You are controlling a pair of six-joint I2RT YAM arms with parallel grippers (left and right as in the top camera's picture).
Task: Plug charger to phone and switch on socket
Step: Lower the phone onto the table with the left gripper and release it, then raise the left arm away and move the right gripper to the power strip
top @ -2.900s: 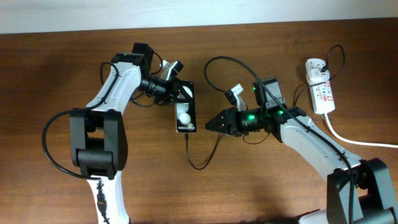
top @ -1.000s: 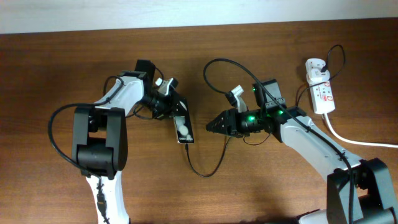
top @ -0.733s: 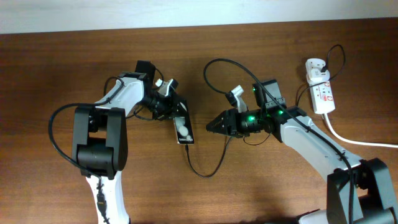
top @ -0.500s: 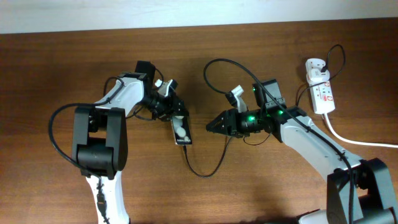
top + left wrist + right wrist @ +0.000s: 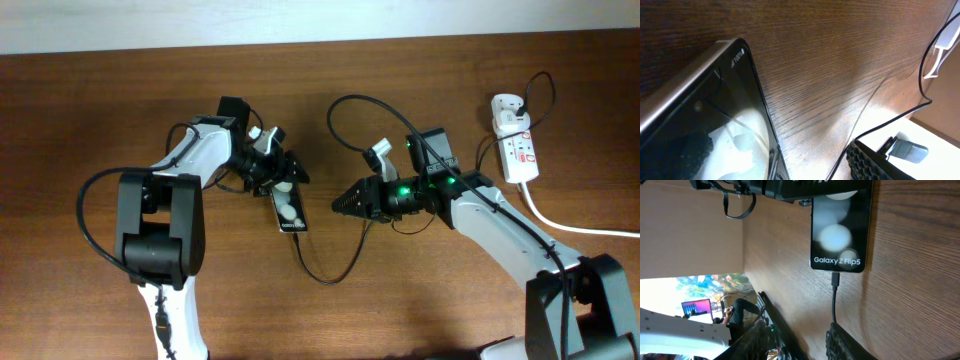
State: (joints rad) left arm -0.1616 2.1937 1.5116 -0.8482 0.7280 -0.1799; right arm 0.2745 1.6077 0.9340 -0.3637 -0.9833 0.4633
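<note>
Overhead: left tool releases top end of phone, mid-bench. Right tool sits just beside it. Socket far right.
Left wrist: phone screen at lower left.
Right wrist: charger plugged into phone's btm edge. Right tool's fingers narrowly apart.

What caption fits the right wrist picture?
The charger plugged into the phone, whose screen reads Galaxy Z Flip5.
</note>
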